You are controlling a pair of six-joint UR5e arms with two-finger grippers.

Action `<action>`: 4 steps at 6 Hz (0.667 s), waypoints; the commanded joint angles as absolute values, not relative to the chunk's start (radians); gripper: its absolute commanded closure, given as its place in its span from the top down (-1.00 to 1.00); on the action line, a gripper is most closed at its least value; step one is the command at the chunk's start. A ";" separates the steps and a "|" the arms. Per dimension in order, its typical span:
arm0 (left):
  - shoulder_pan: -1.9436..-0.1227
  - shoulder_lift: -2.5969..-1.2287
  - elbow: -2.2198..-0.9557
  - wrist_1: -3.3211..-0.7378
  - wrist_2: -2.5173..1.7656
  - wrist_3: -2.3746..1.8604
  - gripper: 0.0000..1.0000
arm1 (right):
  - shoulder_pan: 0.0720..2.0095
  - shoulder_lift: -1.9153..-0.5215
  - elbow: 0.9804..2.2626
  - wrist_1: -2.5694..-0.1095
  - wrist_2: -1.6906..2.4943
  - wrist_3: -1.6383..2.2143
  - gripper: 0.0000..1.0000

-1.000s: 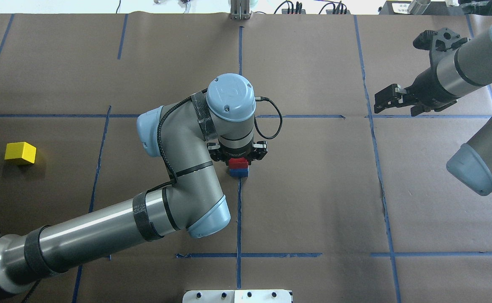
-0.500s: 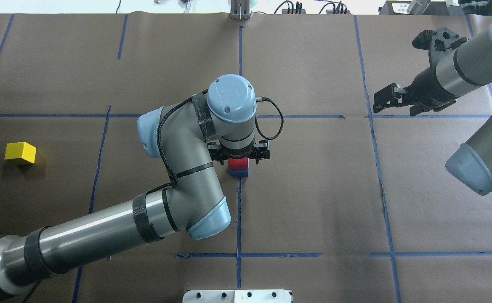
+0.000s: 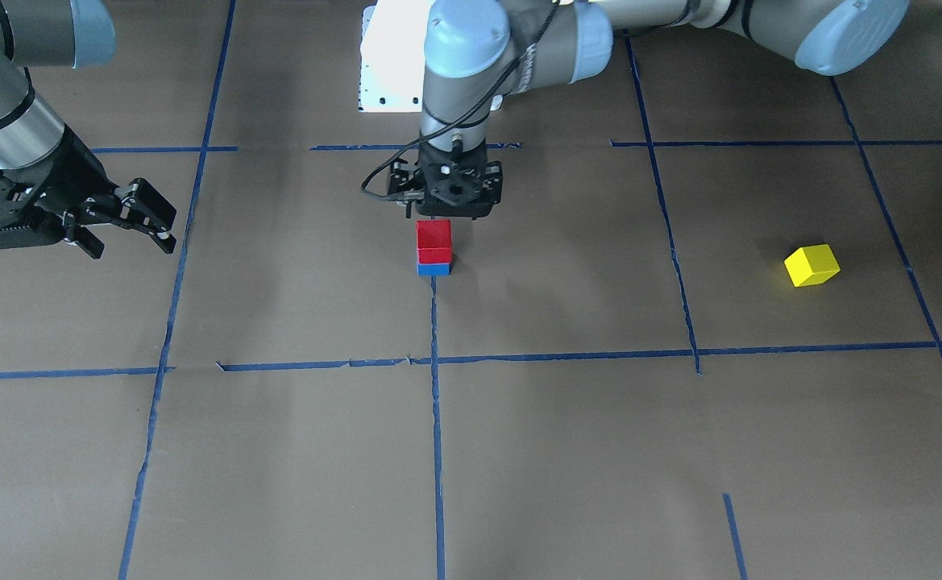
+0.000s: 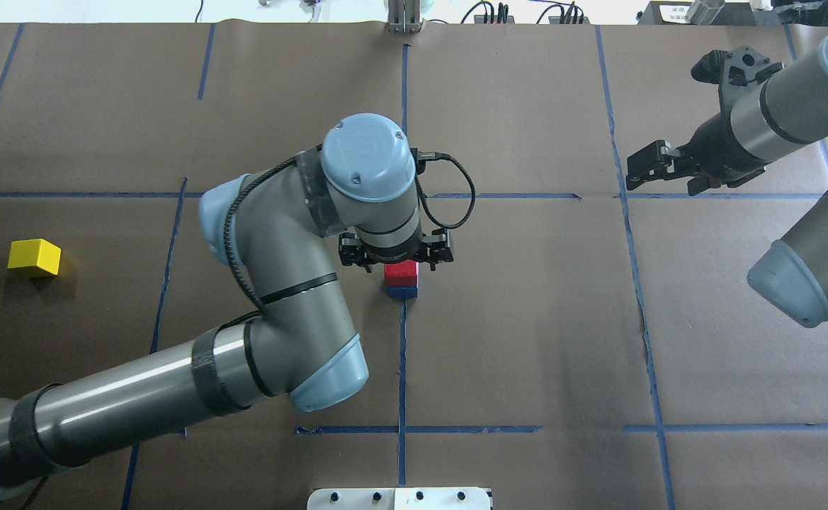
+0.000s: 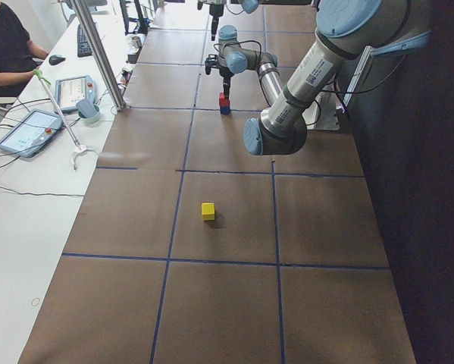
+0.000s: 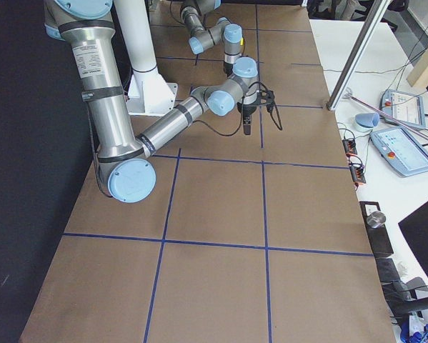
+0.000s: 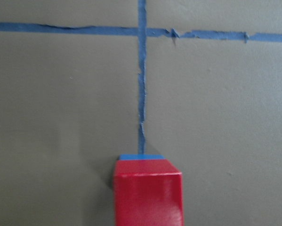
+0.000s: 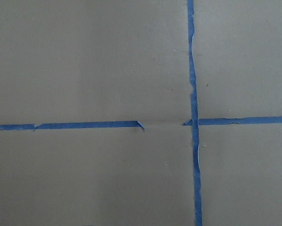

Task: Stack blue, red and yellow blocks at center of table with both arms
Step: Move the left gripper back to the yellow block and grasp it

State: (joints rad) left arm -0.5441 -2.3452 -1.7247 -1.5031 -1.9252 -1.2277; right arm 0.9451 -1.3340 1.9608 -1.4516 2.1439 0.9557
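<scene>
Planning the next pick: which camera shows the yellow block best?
Exterior front-facing: the yellow block sits unobstructed, top and two sides visible. Overhead shows it near the left edge; exterior left shows it small. Exterior right and both wrist views miss it.

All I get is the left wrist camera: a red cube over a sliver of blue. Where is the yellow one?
Observer: The yellow block lies alone on the table, far out on the left arm's side.
Operator: Is anything holding the red one?
Observer: No; the left gripper hangs just above the red block, which sits on the blue block.
Operator: And the other arm?
Observer: The right gripper hangs open, well off to the side.
</scene>
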 commanded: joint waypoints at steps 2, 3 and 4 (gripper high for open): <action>-0.697 -1.997 -1.993 -1.502 -1.933 -0.936 1.00 | 0.948 -1.344 1.963 -1.453 2.146 0.956 1.00; -0.788 -1.850 -2.038 -1.505 -1.986 -0.810 1.00 | 0.950 -1.348 1.968 -1.454 2.149 0.957 1.00; -0.901 -1.671 -2.036 -1.561 -2.052 -0.623 1.00 | 0.950 -1.367 1.974 -1.451 2.145 0.957 1.00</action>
State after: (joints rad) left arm -0.7960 -1.8418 -2.0207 -1.5203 -1.9936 -0.7943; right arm 0.9488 -1.3524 1.9686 -1.4530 2.1470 0.9568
